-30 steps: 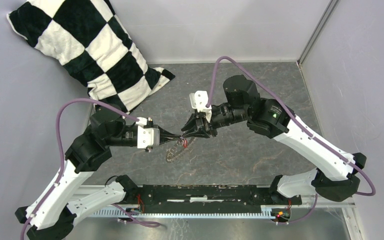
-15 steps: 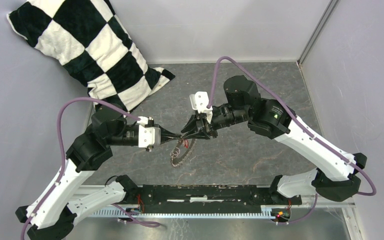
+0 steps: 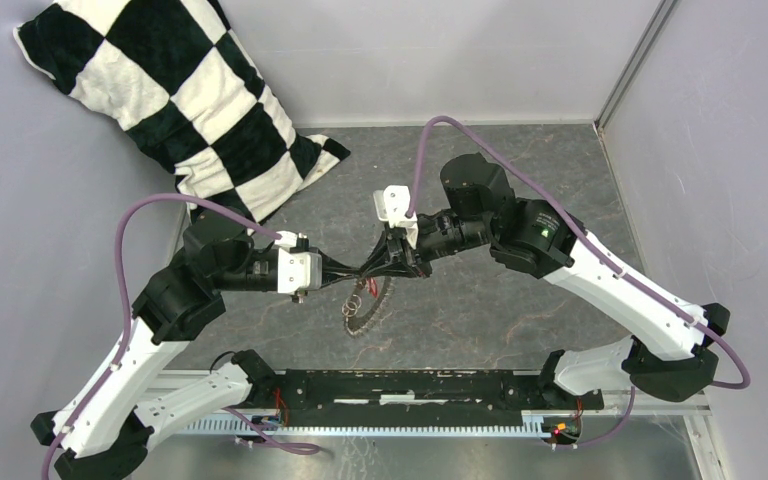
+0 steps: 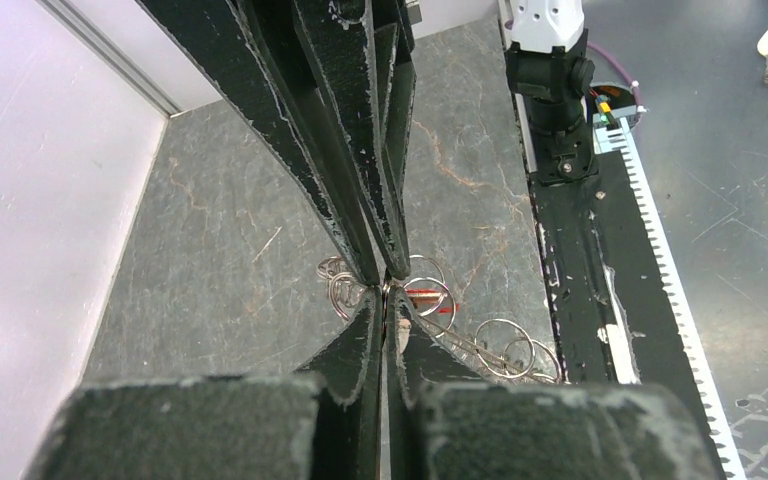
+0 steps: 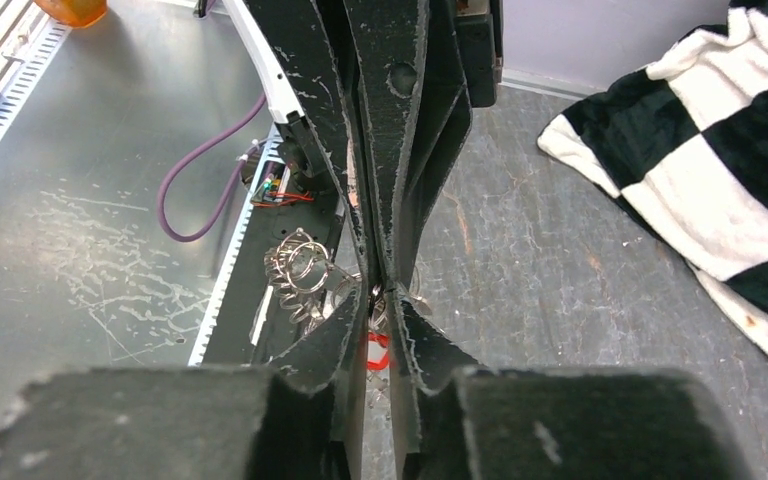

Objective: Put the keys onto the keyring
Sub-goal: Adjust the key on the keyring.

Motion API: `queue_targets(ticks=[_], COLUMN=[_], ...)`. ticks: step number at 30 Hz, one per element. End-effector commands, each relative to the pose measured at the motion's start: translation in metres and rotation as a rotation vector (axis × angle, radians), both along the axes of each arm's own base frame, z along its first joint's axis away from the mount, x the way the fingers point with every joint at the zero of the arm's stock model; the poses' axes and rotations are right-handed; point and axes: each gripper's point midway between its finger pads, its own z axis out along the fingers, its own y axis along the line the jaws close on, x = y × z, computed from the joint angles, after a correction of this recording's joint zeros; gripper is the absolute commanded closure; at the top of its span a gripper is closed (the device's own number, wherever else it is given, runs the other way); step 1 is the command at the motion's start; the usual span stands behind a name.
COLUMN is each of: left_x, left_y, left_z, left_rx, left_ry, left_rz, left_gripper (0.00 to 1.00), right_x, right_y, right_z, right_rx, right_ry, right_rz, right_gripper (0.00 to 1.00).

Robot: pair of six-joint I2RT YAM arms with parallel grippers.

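The keyring [image 3: 361,306] hangs over the middle of the worktop [image 3: 520,160], pinched tight by the left end effector [image 3: 362,277] so its rings dangle free. The right end effector [image 3: 373,273], fingers nearly together, meets it tip to tip. I cannot tell if it grips the key.

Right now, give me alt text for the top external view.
The left gripper and right gripper meet tip to tip over the table, the keyring, a silver ring chain, at their tips. A black-and-white checkered pillow leans in the far left corner.
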Motion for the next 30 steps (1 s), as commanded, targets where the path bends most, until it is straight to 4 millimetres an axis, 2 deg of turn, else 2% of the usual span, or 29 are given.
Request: queue_targets(ticks=[1, 5, 10, 14, 17, 18, 20, 21, 24, 25, 27, 30], left_x=[-0.005, -0.005, -0.004, -0.004, -0.005, -0.005, -0.006, -0.006, -0.01, -0.011, -0.012, -0.013], left_y=[-0.001, -0.001, -0.001, -0.002, -0.002, -0.003, -0.002, -0.002, 0.001, 0.001, 0.002, 0.001], left_z=[0.028, 0.03, 0.03, 0.03, 0.027, 0.027, 0.027, 0.027, 0.027, 0.027, 0.029, 0.03], left_rx=[-0.079, -0.083, -0.083, -0.087, -0.084, -0.082, -0.085, -0.085, -0.08, -0.078, -0.077, -0.076], left_ry=[-0.035, -0.039, -0.038, -0.029, -0.02, -0.014, -0.009, -0.003, -0.012, -0.026, -0.03, -0.026], left_rz=[-0.013, -0.01, -0.005, -0.005, -0.01, -0.014, -0.015, -0.012, -0.025, -0.03, -0.033, -0.041], left_gripper=[0.98, 0.98, 0.98, 0.98, 0.98, 0.93, 0.72, 0.67, 0.65, 0.71, 0.76, 0.71], right_x=[0.007, 0.012, 0.018, 0.022, 0.019, 0.017, 0.013, 0.01, 0.006, 0.005, 0.001, -0.007], right_y=[0.004, 0.003, 0.001, 0.001, 0.0, 0.0, -0.004, -0.008, -0.015, -0.017, -0.02, -0.024], right_z=[0.003, -0.005, -0.003, 0.007, 0.02, 0.023, 0.03, 0.033, 0.041, 0.044, 0.041, 0.045], right_rx=[0.007, -0.019, -0.02, 0.004, 0.083, 0.107, 0.149, 0.174, 0.244, 0.276, 0.329, 0.443], right_ry=[0.001, 0.0, -0.02, -0.038, -0.048, -0.053, -0.07, -0.081, -0.095, -0.098, -0.081, -0.069], right_rz=[-0.044, -0.073, -0.119, -0.151, -0.155, -0.146, -0.143, -0.139, -0.139, -0.138, -0.133, -0.11], right_gripper=[0.86, 0.85, 0.84, 1.0, 1.0, 1.0, 0.99, 1.0, 1.0, 1.0, 1.0, 1.0])
